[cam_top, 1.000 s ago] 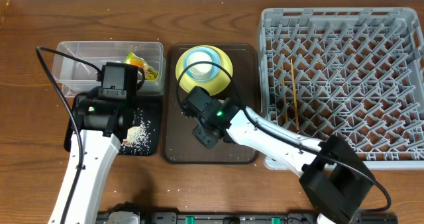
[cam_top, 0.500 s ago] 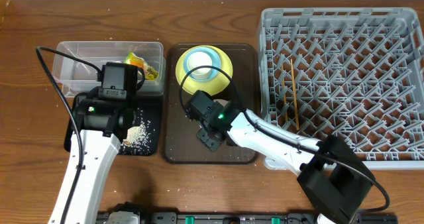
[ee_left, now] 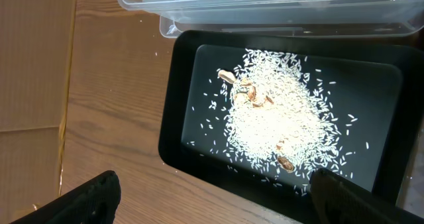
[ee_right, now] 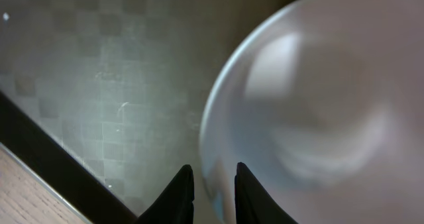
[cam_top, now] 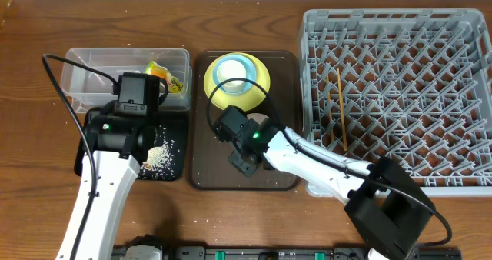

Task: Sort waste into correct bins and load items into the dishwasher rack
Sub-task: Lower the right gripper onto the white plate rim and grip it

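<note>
My right gripper (ee_right: 214,184) is low over the dark brown serving tray (cam_top: 204,164), closing on the rim of the white bowl (ee_right: 318,98). In the overhead view the right gripper (cam_top: 246,166) and its arm hide most of that bowl. The yellow plate (cam_top: 261,81) lies at the tray's far end with the light blue bowl (cam_top: 247,61) and white cup (cam_top: 233,79) stacked on it. My left gripper (ee_left: 212,197) is open and empty above the black tray (ee_left: 179,98), which holds rice scraps (ee_left: 271,118). The chopsticks (cam_top: 339,106) lie in the grey rack (cam_top: 400,29).
The clear tub (cam_top: 84,60) behind the black tray holds the yellow-green and orange wrapper (cam_top: 165,77). The rack fills the right side of the table. Bare wood table (cam_top: 31,175) lies left and in front of the trays.
My right gripper has slid a little toward the near edge of the brown tray. The left arm has not moved.
</note>
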Motion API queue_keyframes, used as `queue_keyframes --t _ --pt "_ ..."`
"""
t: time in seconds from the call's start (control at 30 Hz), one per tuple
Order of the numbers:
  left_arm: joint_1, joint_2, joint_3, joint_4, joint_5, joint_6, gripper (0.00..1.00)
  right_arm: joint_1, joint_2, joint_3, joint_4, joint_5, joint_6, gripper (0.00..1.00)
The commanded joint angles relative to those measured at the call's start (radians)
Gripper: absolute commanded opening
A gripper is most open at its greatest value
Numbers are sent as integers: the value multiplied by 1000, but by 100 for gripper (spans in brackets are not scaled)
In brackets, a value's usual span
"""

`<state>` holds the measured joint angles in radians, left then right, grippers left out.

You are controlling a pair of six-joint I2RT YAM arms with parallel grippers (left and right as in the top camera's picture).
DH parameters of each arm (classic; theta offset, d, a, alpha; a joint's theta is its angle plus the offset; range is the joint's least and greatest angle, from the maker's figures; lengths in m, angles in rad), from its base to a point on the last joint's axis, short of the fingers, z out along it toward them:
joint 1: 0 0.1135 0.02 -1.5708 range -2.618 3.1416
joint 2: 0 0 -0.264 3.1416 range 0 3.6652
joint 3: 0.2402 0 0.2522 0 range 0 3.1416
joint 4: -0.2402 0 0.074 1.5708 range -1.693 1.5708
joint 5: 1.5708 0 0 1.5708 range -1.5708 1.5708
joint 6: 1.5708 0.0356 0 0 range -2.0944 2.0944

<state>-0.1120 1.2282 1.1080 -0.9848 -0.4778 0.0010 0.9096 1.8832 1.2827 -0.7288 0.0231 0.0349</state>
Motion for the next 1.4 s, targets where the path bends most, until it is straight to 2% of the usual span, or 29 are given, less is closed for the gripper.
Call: queue_keyframes --t 0.0,0.13,0.4,0.53,0.63,0.7,0.97,1.03,1.17,1.37 --pt "4 2 9 -2 -13 6 94 20 -16 -4 -2 -11 -79 21" --pt "4 2 9 -2 -13 6 94 20 -16 -4 -2 -9 -85 26" --pt "4 2 9 -2 -13 6 94 20 -16 -4 -24 -9 -85 29" --pt "4 2 9 -2 -13 6 94 20 -16 -4 -23 -9 -85 27" --pt "4 2 9 -2 -13 6 94 20 -16 -4 -23 -8 -85 12" --pt "4 2 9 -2 -13 6 94 20 -16 -4 -23 -5 -85 7" --pt "4 2 9 -2 -13 6 94 20 -16 -4 -22 -5 -85 7" --pt "4 2 9 -2 -13 6 94 20 -16 -4 -19 -5 -85 13" --pt "4 2 9 -2 -13 6 94 21 -16 -8 -8 -5 -86 17" --pt "4 2 9 -2 -13 6 94 20 -16 -42 39 -5 -104 15"
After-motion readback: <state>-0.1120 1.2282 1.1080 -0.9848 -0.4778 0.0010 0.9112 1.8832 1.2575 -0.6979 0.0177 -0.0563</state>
